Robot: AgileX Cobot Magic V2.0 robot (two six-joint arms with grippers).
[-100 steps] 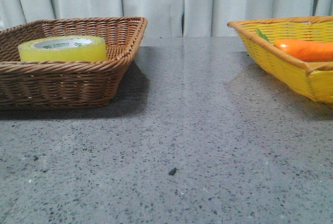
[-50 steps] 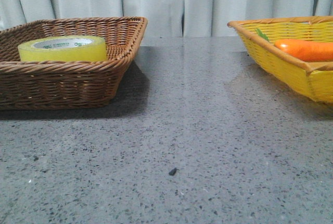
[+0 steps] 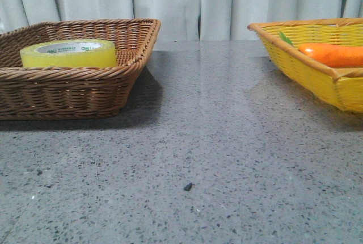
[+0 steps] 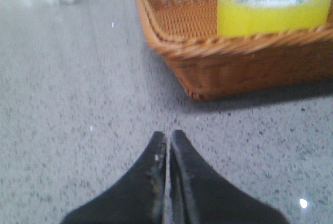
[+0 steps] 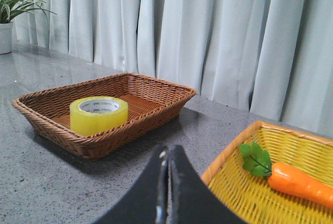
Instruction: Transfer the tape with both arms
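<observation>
The left gripper (image 4: 167, 143) has its fingers pressed together and holds nothing; it is low over the table (image 3: 215, 142), just outside a corner of the brown basket (image 3: 74, 88). The right gripper (image 5: 167, 157) is also closed and empty, above the table between the two baskets. The tape (image 3: 68, 53) lies flat inside the brown basket, wide bare table follows in the middle, and the yellow basket (image 3: 317, 79) on the right holds a carrot (image 3: 334, 54).

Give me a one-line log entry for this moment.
tape: flat in brown basket, untouched | left gripper: shut, empty, above table outside basket | right gripper: shut, empty | carrot: in yellow basket
</observation>
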